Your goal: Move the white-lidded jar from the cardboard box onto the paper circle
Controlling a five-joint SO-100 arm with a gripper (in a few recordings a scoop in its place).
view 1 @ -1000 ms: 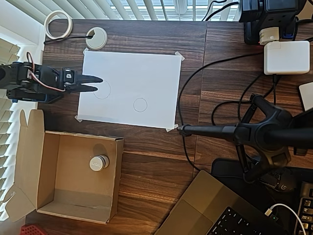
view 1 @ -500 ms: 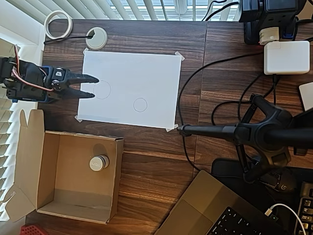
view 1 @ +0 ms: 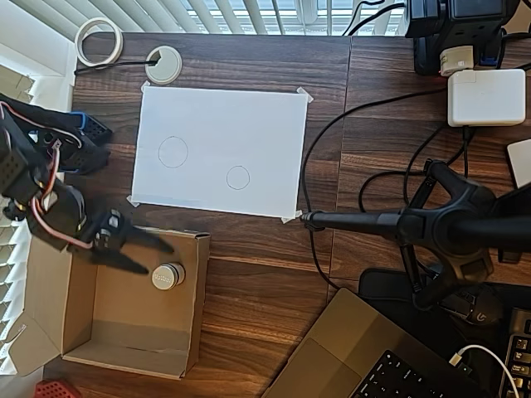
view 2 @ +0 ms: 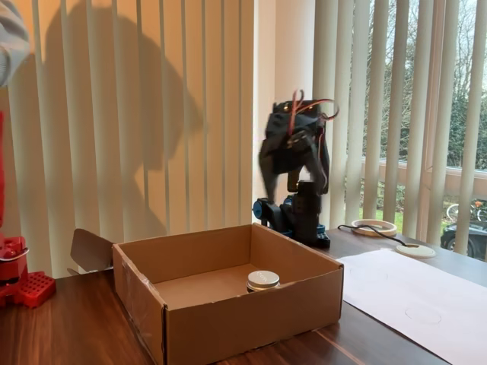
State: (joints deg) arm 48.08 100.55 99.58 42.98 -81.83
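**A:** Jar check first: the white-lidded jar [view 1: 168,275] sits upright on the floor of the cardboard box [view 1: 50,274], toward the box's right wall in the overhead view, and nothing is touching it.

**B:** And your arm?

**A:** You've swung it. A second ago the gripper [view 1: 158,257] hung over the left edge of the paper sheet [view 1: 249,124], by the larger circle [view 1: 172,152]. Now it reaches over the box's upper edge, jaws spread apart and empty, tips just beside the jar's lid on its left.

**B:** So what does that buy you?

**A:** You're lined up for the pick, I'd say. The jar isn't between the jaws yet; you likely need to push a little further right and come down. From the fixed view I can't tell how high the gripper hangs above the lid.

**B:** And the target?

**A:** The paper circle [view 1: 238,177], the smaller outline, lies bare on the sheet, well apart from the box across the bench [view 1: 265,274]. Mind the box wall when you lift out.
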